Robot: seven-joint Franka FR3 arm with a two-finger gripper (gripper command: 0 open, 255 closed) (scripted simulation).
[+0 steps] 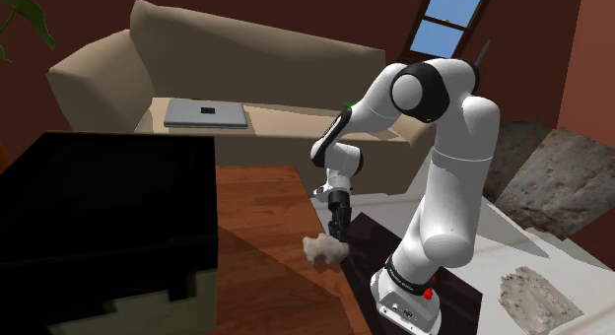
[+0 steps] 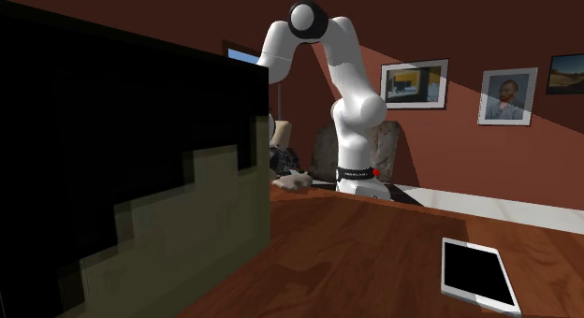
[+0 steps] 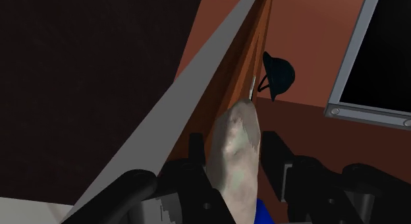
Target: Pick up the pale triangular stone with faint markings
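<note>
A pale, mottled stone with a tapering tip (image 3: 236, 157) sits between my two black fingers (image 3: 273, 153), which press on its sides. In the shoulder view the gripper (image 1: 338, 234) points down near the wooden table's edge (image 1: 296, 284), and the stone (image 1: 322, 249) hangs at its tips just over the wood. I cannot tell whether it touches the table. In the second exterior view the stone (image 2: 298, 180) shows beside the robot's base, with the gripper (image 2: 281, 162) partly hidden behind a black block.
A large black block (image 1: 108, 215) stands on the table at the shoulder view's left. A tablet (image 2: 477, 272) lies on the wood. Behind are a sofa (image 1: 197, 57) with a laptop (image 1: 205, 113).
</note>
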